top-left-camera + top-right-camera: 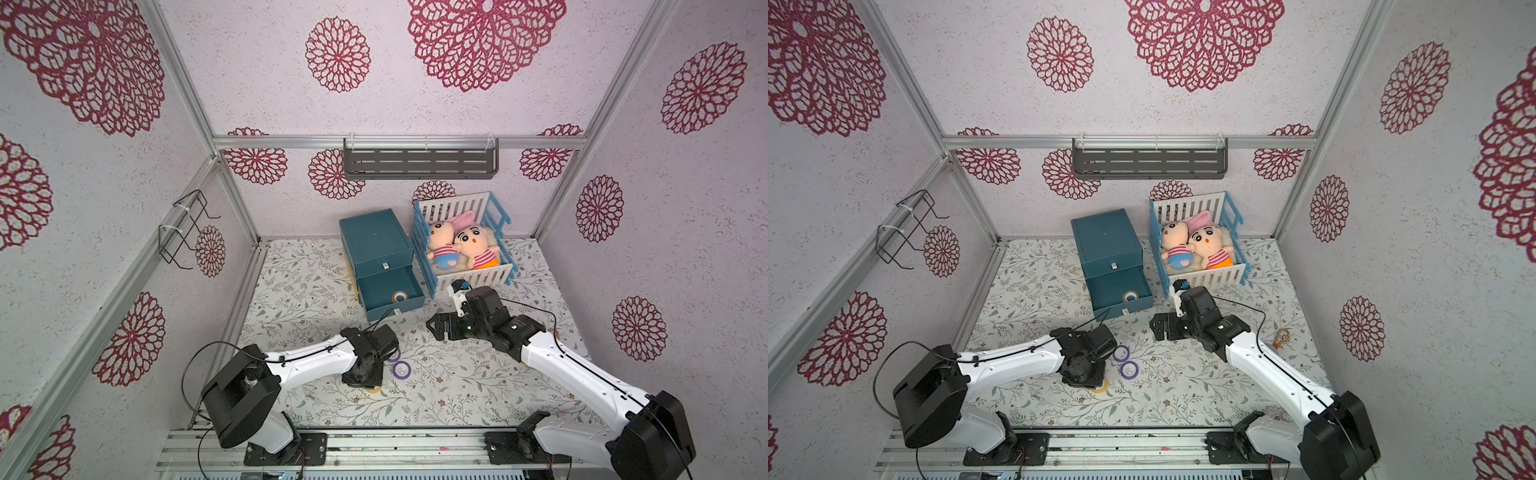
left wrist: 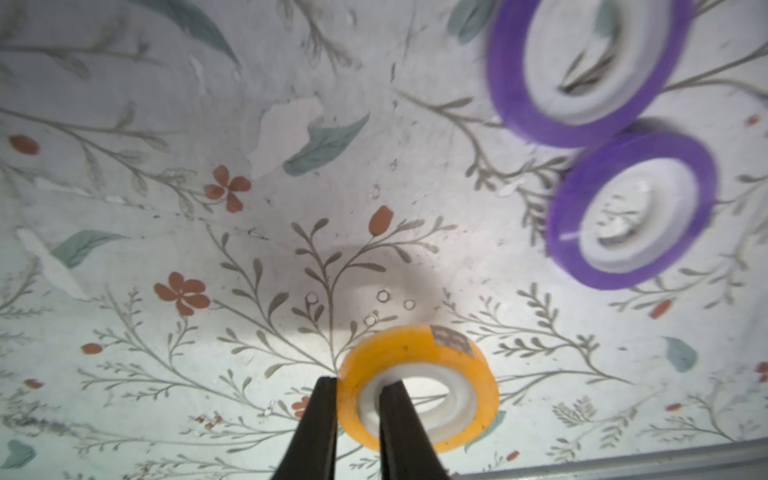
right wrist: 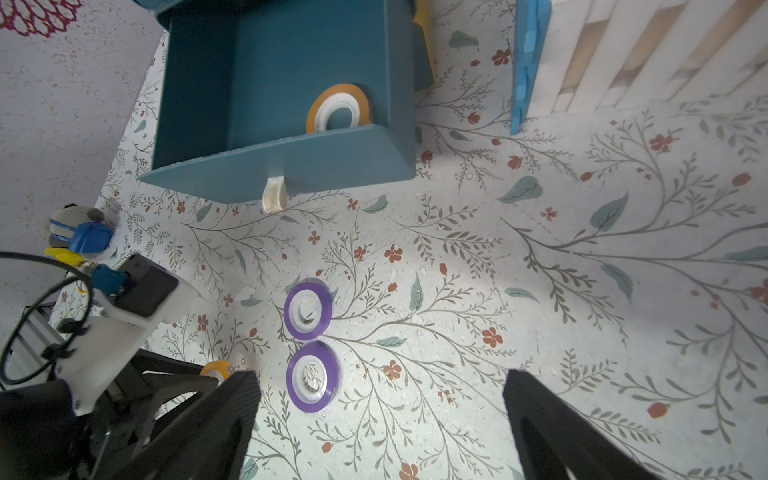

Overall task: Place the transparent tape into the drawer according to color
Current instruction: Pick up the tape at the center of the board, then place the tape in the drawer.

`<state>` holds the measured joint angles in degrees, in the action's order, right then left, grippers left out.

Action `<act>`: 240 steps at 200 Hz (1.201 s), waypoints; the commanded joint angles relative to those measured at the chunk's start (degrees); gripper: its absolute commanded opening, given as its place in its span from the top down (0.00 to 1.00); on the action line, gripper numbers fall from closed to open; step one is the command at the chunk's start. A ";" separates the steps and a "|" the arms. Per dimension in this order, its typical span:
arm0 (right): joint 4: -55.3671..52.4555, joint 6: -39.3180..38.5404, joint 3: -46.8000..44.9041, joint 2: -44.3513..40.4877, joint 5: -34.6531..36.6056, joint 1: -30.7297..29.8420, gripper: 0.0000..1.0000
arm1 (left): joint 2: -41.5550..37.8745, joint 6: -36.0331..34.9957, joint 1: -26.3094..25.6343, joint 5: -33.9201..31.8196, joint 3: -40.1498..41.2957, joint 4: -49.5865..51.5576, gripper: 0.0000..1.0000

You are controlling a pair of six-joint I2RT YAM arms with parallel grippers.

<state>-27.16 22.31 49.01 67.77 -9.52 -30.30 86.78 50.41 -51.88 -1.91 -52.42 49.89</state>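
Left tool point(image 2: 357, 388) pinches the orange roll point(image 2: 457, 361) by its wall on the near counter point(image 2: 166, 124); right tool point(image 3: 380, 376) hangs wide. Lift straight, clear the purple rolls point(image 2: 505, 83), lower beside its twin point(image 1: 400, 296) in the drawer point(image 1: 374, 291).

I note the left arm point(image 1: 307, 361) and right arm point(image 1: 582, 374) are built alike: white tubular shells dotted with small screw holes, bulky black joint housings, black bolted base plates point(image 1: 316, 446). A thin black cable point(image 1: 182, 386) runs along each, a white bracket point(image 1: 458, 299) with a blue plug sits at the wrist, and the fingers point(image 2: 316, 428) are flat black tapered blades.
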 commanded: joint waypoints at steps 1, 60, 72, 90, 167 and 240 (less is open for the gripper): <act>2.63 1.34 -0.43 -2.42 -1.22 0.68 0.01 | -2.44 -0.91 0.23 -2.62 -2.76 2.53 1.00; 3.16 2.04 -1.73 -4.03 -1.62 1.45 0.01 | -5.26 -2.63 3.19 -5.95 -10.62 5.19 1.00; 3.16 2.04 -1.82 -4.24 -1.73 1.62 0.01 | -5.78 -3.36 4.16 -6.92 -12.63 5.39 1.00; 3.26 2.04 -2.03 -4.50 -1.73 1.90 0.01 | -6.37 -4.24 5.90 -8.20 -15.13 5.06 1.00; 3.08 1.86 -1.82 -5.15 -2.35 3.01 0.01 | -4.12 -9.59 12.60 -12.68 -26.93 3.61 1.00; 1.96 1.69 -1.93 -6.46 -2.00 3.62 0.01 | 4.86 -14.02 14.88 -14.31 -33.53 -0.80 1.00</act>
<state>-25.82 23.62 46.68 63.55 -11.46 -27.38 89.12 38.70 -37.45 -14.87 -84.20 51.33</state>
